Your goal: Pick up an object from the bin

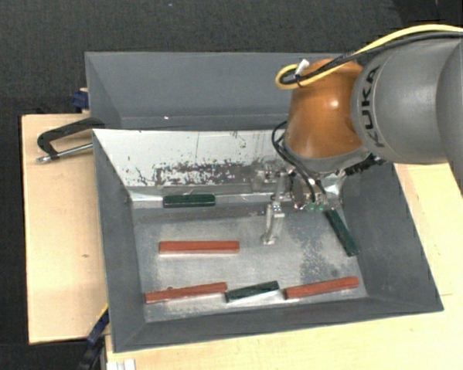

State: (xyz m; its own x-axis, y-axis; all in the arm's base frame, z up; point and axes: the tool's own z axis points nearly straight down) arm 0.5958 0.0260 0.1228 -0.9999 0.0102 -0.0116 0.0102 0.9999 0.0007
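My arm (413, 101) bends down from the right, gripper (298, 204) low beside a slim, matte dark-green bar (342, 235); its spread I cannot tell.

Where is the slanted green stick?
In the camera view, the slanted green stick lies at the right of the bin, close by the gripper, behind the front-right red stick.

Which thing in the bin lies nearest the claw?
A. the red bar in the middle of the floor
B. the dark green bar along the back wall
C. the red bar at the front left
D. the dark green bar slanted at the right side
D: the slanted dark green bar has its upper end right beside the claw; the other three lie well away from it.
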